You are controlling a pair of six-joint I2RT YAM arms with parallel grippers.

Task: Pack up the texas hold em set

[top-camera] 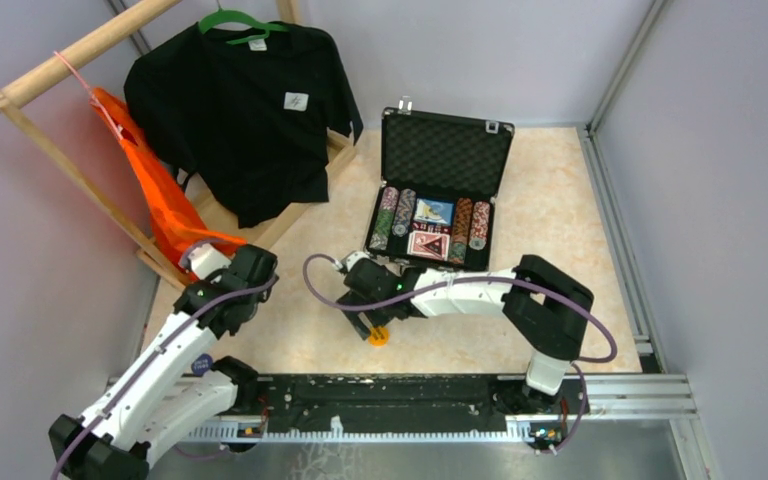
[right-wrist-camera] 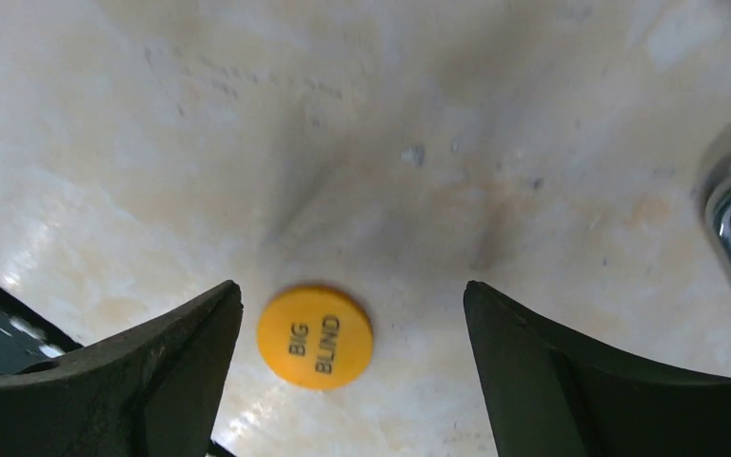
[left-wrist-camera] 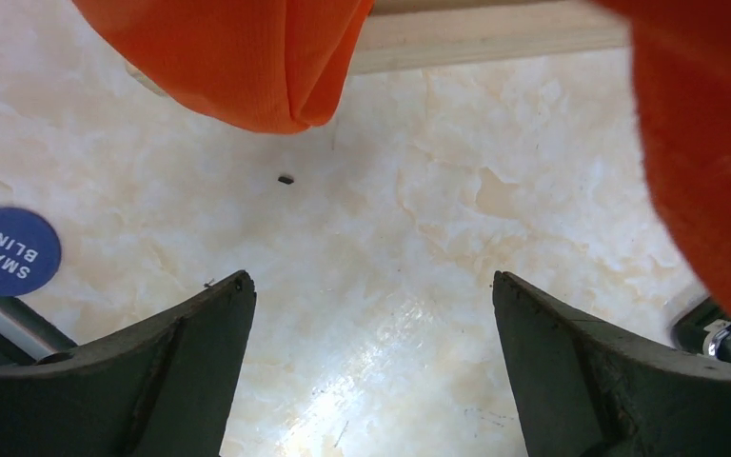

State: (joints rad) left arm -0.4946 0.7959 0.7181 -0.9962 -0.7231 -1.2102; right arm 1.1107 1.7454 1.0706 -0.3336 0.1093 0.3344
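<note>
Case [top-camera: 447, 150] stands open at far centre, chips [top-camera: 388, 215] and cards [top-camera: 429, 244] stowed. Left wrist: left gripper [left-wrist-camera: 371, 286] open, empty; blue token [left-wrist-camera: 8, 250] loose beside it. Right wrist: right gripper [right-wrist-camera: 352, 286] open over orange token [right-wrist-camera: 315, 336], not gripping. Both tokens and lid closure outstanding.

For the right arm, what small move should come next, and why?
Probably lower the right gripper and close it on the round orange-yellow BIG BLIND token. The token lies flat on the marble-patterned table, between the open jaws, and is not yet gripped.
</note>
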